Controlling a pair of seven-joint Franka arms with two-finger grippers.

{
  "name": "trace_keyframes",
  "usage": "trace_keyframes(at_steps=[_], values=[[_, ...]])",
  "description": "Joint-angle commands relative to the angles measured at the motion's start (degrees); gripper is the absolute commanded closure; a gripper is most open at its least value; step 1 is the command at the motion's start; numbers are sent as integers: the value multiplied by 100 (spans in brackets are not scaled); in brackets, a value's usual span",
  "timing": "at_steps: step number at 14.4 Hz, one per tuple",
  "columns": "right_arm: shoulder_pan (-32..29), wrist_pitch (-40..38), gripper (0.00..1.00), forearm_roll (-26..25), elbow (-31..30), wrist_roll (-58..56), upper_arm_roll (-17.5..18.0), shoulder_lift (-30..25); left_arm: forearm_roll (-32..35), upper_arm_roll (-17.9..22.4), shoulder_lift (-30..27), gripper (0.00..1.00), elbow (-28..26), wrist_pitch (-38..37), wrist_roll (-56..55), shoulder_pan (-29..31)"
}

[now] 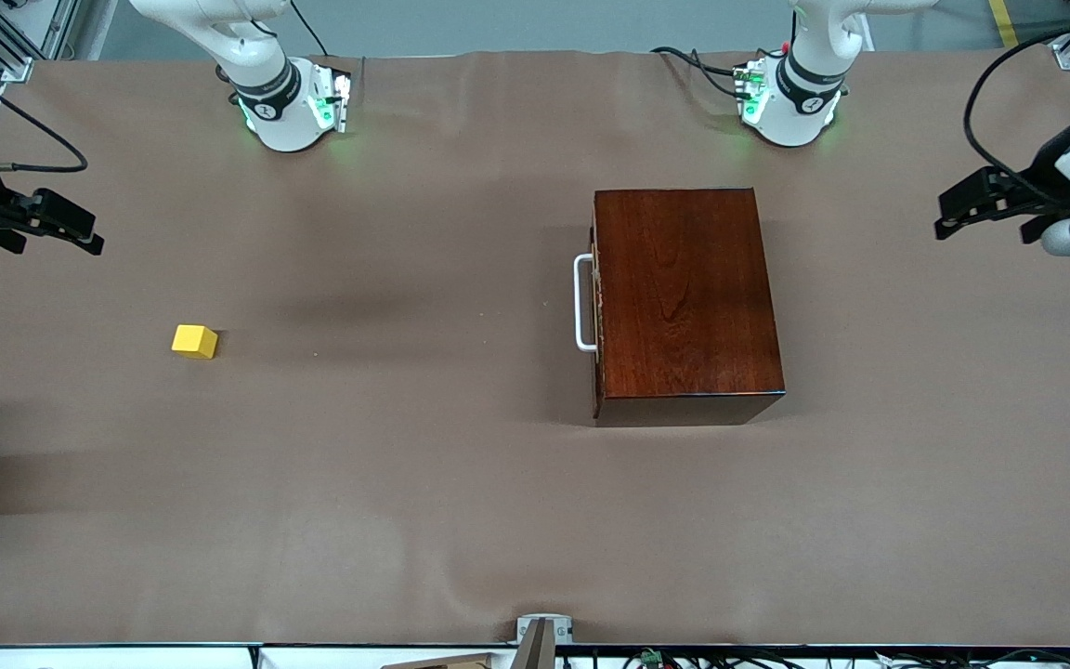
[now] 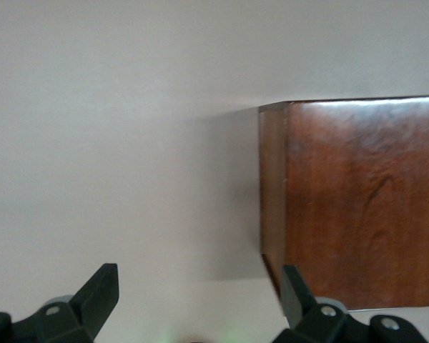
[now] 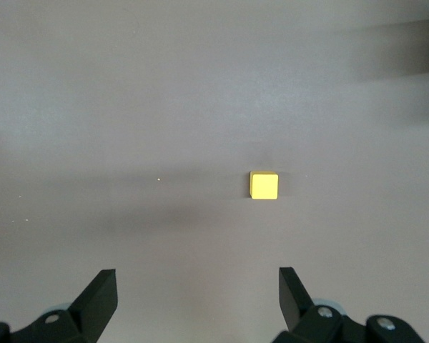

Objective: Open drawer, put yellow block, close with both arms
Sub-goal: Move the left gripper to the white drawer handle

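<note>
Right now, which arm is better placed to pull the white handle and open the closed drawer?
The left arm: its open claw hangs at the dark reddish-brown wooden box's end of the table. The right claw hangs above the small yellow block.

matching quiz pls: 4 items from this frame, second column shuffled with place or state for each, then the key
Column one:
1. yellow block
2. drawer
3. left gripper
4. right gripper

Column two:
A. shut inside the wooden box, white handle facing the right arm's end
B. open, empty, over the table edge at the right arm's end
C. alone on the brown table cover, toward the right arm's end
D. open, empty, over the table at the left arm's end, beside the box

Pairs: 1-C, 2-A, 3-D, 4-B
</note>
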Motion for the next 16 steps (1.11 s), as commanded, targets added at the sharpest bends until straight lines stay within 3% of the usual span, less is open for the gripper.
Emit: trace_keyframes(at_steps=[1,10,16], values=[[44,-53,0,6,111,-14,-25,50,-75,-32,413,0,374,-111,-697,-493],[36,-53,0,6,111,-14,-25,50,-83,-41,1529,0,1428,266,-3246,-2128],[44,-53,0,6,111,-5,-25,50,381,29,2310,0,1465,1662,-4626,-3393]])
